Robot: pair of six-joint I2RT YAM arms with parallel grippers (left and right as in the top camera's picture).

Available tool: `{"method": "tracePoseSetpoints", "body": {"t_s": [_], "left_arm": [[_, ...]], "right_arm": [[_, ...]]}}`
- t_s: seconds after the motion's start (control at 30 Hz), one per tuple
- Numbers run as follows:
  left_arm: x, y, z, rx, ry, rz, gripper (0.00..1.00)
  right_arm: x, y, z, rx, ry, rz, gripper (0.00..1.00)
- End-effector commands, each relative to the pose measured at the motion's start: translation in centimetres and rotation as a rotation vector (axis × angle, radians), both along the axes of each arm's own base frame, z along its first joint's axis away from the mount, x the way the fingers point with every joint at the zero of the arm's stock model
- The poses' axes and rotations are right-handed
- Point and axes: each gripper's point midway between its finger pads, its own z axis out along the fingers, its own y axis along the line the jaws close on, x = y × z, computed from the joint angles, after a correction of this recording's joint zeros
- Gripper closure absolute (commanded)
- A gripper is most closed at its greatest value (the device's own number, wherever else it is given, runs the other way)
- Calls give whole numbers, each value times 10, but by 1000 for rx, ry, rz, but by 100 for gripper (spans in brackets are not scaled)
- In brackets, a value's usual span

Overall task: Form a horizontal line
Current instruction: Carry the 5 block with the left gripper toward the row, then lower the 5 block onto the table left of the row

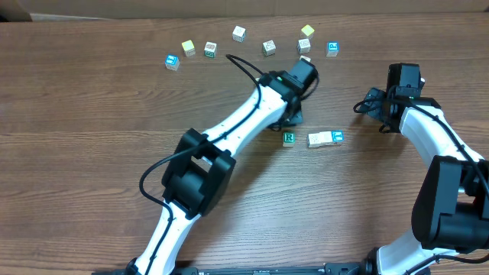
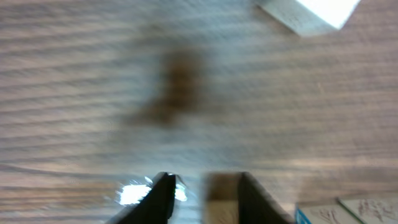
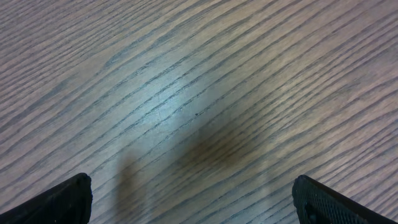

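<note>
In the overhead view the green "R" cube (image 1: pixel 289 138) lies on the table with a small gap to its right. Beyond that gap the cream cube (image 1: pixel 317 139) touches the blue-picture cube (image 1: pixel 336 137). My left gripper (image 1: pixel 293 120) hangs just behind the green cube. The left wrist view is blurred: the left gripper (image 2: pixel 202 182) is almost shut, with a narrow gap and nothing clearly gripped. A blue-edged cube (image 2: pixel 314 214) shows at the lower right. My right gripper (image 1: pixel 369 109) is to the right; in its own view the right gripper (image 3: pixel 193 199) is wide open over bare wood.
Several loose cubes lie in an arc at the back, from a blue one (image 1: pixel 172 62) past a white one (image 1: pixel 239 33) to a yellow one (image 1: pixel 307 31) and a blue one (image 1: pixel 332 48). A pale cube (image 2: pixel 311 12) shows ahead of the left gripper.
</note>
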Motion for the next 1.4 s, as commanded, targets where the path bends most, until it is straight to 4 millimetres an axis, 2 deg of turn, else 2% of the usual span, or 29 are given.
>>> {"method": "tracePoseSetpoints", "body": {"t_s": [0.0, 0.03, 0.17, 0.4, 0.53, 0.83, 1.37], "left_arm": [[7, 15, -7, 26, 3, 19, 93], [7, 15, -8, 23, 8, 19, 96], [-1, 17, -16, 38, 29, 13, 96], [-22, 8, -36, 54, 59, -33, 96], [-33, -4, -36, 23, 87, -59, 95], [-47, -17, -37, 16, 105, -94, 94], [-57, -32, -36, -32, 129, -123, 95]], "right_arm": [[5, -2, 6, -8, -20, -3, 0], [5, -2, 6, -8, -20, -4, 0], [5, -2, 6, -8, -20, -4, 0], [5, -2, 6, -8, -20, -4, 0], [5, -2, 6, -8, -20, -4, 0], [5, -2, 6, -8, -20, -4, 0], [5, -2, 6, -8, -20, -4, 0]]}}
